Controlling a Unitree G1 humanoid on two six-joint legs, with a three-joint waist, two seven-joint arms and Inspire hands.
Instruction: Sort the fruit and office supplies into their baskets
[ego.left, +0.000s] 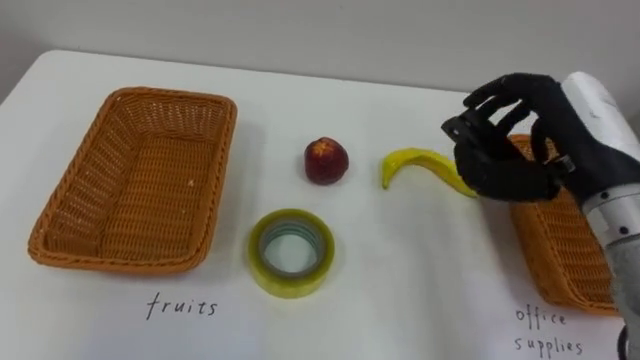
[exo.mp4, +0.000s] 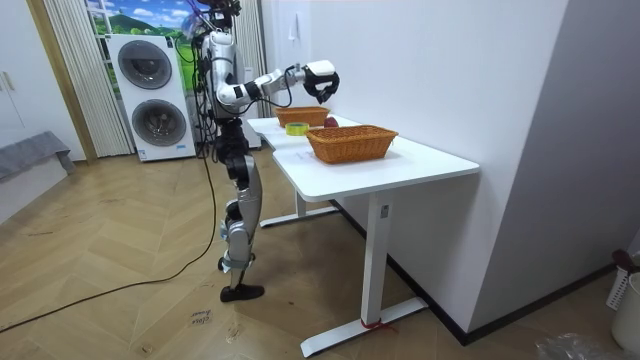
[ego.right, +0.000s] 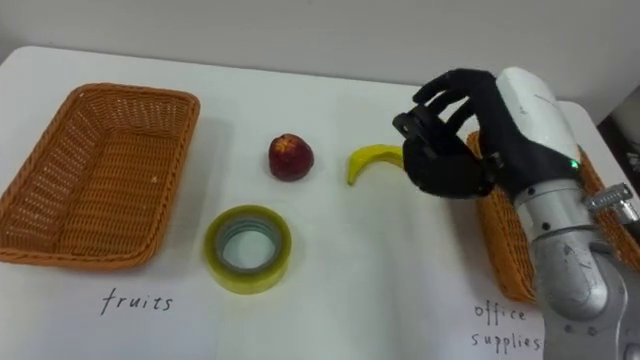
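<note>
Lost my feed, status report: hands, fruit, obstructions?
Right hand nearly closed above banana. Apple, tape roll loose on table. Fruits basket empty. Nothing in the way.

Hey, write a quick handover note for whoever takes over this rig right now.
The right robot hand is nearly closed, holding nothing, at the right end of the banana.
The banana, red fruit and tape roll lie on the table between the baskets.
The fruits basket is empty; nothing sorted yet.
To do: both fruits into it, tape roll into the office supplies basket.
</note>
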